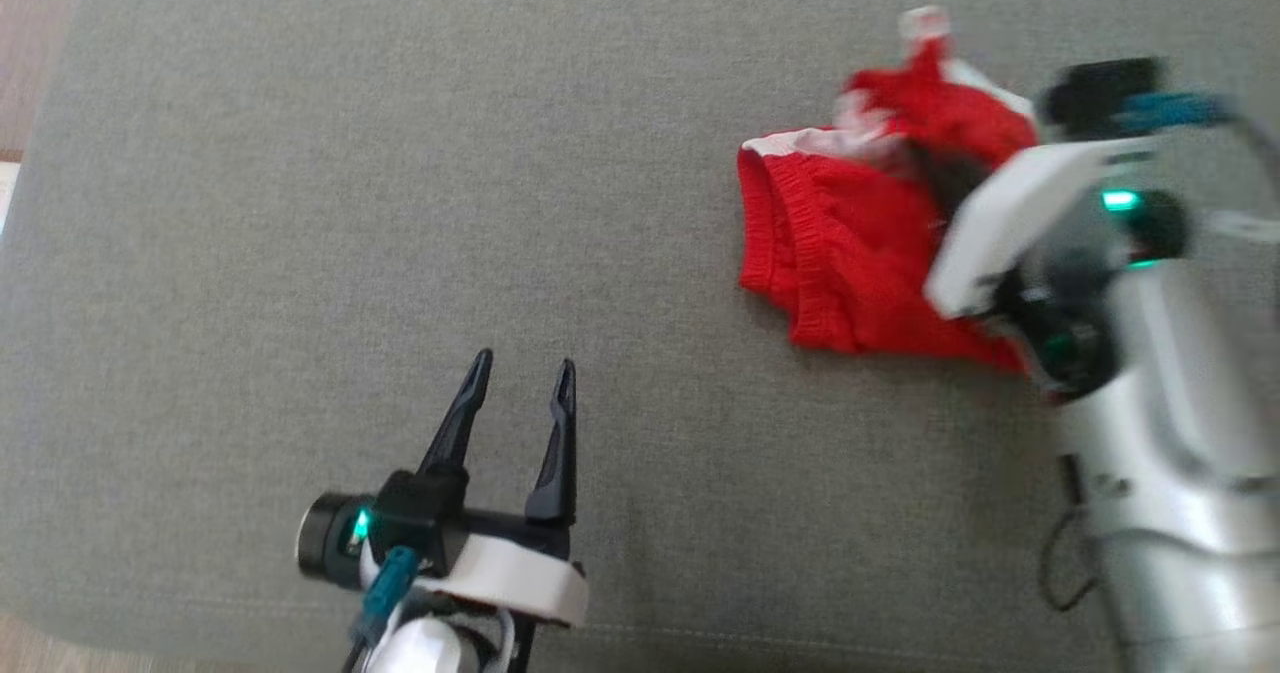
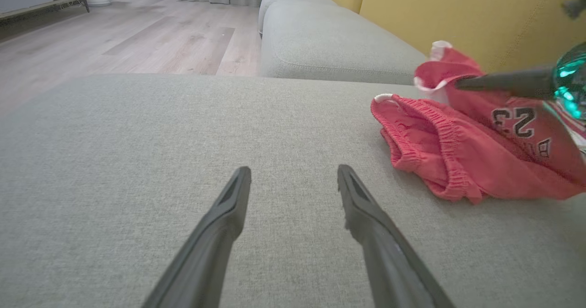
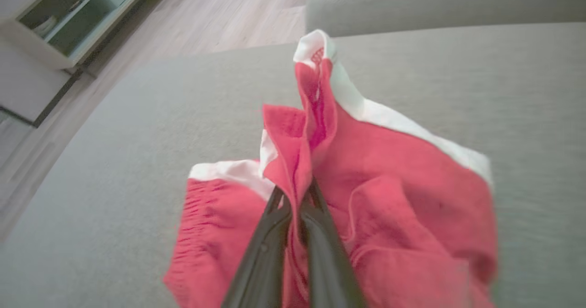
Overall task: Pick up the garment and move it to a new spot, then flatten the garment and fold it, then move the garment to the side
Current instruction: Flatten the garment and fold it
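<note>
The garment (image 1: 850, 243) is a pair of red shorts with white trim, crumpled at the right of the grey cushion (image 1: 400, 203). My right gripper (image 3: 295, 193) is shut on a raised fold of the garment (image 3: 389, 216), pinching red cloth between its two dark fingers. From the left wrist, the shorts (image 2: 467, 148) show a printed number, with a dark finger of the right gripper (image 2: 462, 83) lying across the lifted part. My left gripper (image 1: 522, 363) stands open over bare cushion at the lower left, well apart from the shorts, nothing between its fingers (image 2: 229, 207).
The grey cushion's front edge (image 1: 700, 643) runs along the bottom of the head view. Behind it are a second grey seat (image 2: 329, 42), a yellow backrest (image 2: 458, 10) and wooden floor (image 2: 137, 33). A pale cabinet (image 3: 59, 19) stands on the floor.
</note>
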Tool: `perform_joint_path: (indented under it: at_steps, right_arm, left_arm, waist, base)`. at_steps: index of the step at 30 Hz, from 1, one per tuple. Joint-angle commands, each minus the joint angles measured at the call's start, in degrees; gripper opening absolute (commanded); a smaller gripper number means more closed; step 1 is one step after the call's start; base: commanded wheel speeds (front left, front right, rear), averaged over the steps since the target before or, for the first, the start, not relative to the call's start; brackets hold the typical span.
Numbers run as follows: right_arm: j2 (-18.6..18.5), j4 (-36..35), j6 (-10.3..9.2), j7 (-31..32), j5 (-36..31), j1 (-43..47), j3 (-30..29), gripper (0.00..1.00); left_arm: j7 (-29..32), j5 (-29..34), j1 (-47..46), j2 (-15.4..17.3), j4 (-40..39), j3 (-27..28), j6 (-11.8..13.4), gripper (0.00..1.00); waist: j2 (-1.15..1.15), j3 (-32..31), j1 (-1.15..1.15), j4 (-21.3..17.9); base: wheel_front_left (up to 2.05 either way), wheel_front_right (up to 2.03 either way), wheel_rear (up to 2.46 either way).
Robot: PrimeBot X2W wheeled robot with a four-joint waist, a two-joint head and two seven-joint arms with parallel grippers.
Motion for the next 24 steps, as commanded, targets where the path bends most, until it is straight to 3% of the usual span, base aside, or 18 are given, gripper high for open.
perform_joint_path:
  at_steps: [1,5,12,17,18,19,21,22,24]
  right_arm:
    - [1.29,-2.3,-0.04,0.32,-0.86,-1.63,1.63,0.0]
    - [3.99,-1.13,-0.04,-0.3,-1.87,-1.89,4.11,0.0]
    - [4.57,-0.27,-0.04,-3.28,1.32,-1.71,7.36,0.0]
    - [4.58,0.63,-0.04,-5.46,3.19,-1.29,9.36,0.09]
    - [4.58,0.97,-0.04,-5.96,3.35,-1.16,9.88,0.2]
    - [4.59,1.24,-0.04,-6.5,3.67,-0.98,10.45,0.4]
    - [4.59,1.63,-0.04,-7.72,4.7,-0.44,11.67,0.92]
    - [4.59,1.83,-0.04,-8.42,5.47,-0.07,12.2,1.0]
    - [4.59,2.15,-0.04,-9.6,6.88,0.74,13.57,1.0]
  left_arm:
    - [-0.31,-0.38,-2.07,-0.37,-1.76,1.43,0.47,1.0]
    - [-0.31,-1.42,-3.46,-0.37,-1.39,0.36,1.26,1.0]
    - [-0.31,-2.04,-3.3,-0.38,-0.72,0.07,2.02,1.0]
    - [-0.31,-2.02,-2.9,-0.38,-0.47,0.4,2.0,1.0]
    - [-0.31,-2.0,-2.89,-0.38,-0.39,0.4,1.95,1.0]
    - [-0.31,-1.95,-2.92,-0.38,-0.33,0.37,1.87,1.0]
    - [-0.31,-1.86,-2.96,-0.38,-0.21,0.43,1.81,1.0]
    - [-0.31,-1.76,-2.94,-0.38,-0.14,0.5,1.75,1.0]
    - [-0.31,-1.5,-2.77,-0.38,0.05,0.72,1.57,1.0]
  waist:
    - [0.0,0.53,0.0,0.46]
    - [0.0,1.05,0.0,1.69]
    - [0.0,0.52,0.0,2.65]
    - [0.0,0.22,0.0,2.21]
    - [0.0,0.15,0.0,2.08]
    - [0.0,0.12,0.0,1.94]
    - [0.0,-0.1,0.0,1.61]
    - [0.0,-0.3,0.0,1.42]
    - [0.0,-0.75,0.0,1.02]
  base:
    - [0.0,0.0,0.0]
    - [0.0,0.0,0.0]
    - [0.0,0.0,0.0]
    - [0.0,0.0,0.0]
    - [0.0,0.0,0.0]
    - [0.0,0.0,0.0]
    - [0.0,0.0,0.0]
    - [0.0,0.0,0.0]
    - [0.0,0.0,0.0]
